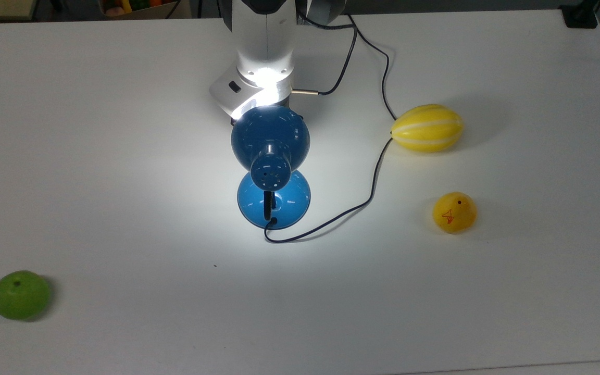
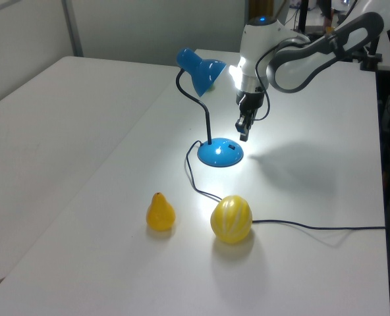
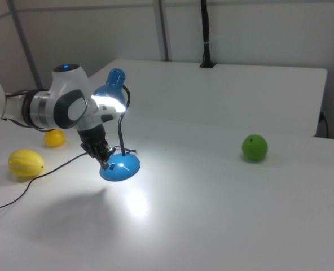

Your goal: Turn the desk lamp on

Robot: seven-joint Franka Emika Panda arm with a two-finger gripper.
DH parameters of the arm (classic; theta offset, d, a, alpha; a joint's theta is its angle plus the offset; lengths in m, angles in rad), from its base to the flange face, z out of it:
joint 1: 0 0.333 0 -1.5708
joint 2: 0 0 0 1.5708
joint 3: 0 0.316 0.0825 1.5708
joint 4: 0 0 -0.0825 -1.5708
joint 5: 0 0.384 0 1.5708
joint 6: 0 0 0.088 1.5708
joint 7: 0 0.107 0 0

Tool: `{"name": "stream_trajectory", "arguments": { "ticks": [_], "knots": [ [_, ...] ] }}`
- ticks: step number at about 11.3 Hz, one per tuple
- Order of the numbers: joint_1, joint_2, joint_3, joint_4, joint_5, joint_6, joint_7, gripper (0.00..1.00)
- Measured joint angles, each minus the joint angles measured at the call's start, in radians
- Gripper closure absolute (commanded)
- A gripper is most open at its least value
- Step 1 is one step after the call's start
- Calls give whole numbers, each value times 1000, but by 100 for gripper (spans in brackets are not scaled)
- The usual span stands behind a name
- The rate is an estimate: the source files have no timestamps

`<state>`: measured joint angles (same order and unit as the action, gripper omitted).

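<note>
The desk lamp is lit and throws a bright pool on the white table. Its blue dome shade (image 1: pixel 270 136) hangs over the round blue base (image 1: pixel 274 200). In the left view the shade (image 2: pixel 200 68) faces the white arm, and the base (image 2: pixel 220 153) sits below it. My gripper (image 2: pixel 244 131) hangs shut just above the base's edge on the left view's right, not touching it. In the right view the gripper (image 3: pixel 106 162) is beside the base (image 3: pixel 121 166) on the right view's left. The thin black cord (image 1: pixel 373 177) trails from the base.
A yellow striped melon (image 1: pixel 426 128) lies against the cord, with a small yellow pear (image 1: pixel 454 212) near it. A green apple (image 1: pixel 21 294) sits far off at the top view's lower left. A black object (image 1: pixel 580 15) stands at the table's far corner.
</note>
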<state>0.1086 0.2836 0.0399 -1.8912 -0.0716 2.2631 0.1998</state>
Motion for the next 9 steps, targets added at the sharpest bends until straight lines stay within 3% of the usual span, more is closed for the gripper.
{"name": "stream_trajectory", "arguments": {
  "ticks": [6,9],
  "knots": [
    [2,-201,0,12,-65,-313,0,100],
    [-1,-276,-6,78,-65,-445,0,100]
  ]
}}
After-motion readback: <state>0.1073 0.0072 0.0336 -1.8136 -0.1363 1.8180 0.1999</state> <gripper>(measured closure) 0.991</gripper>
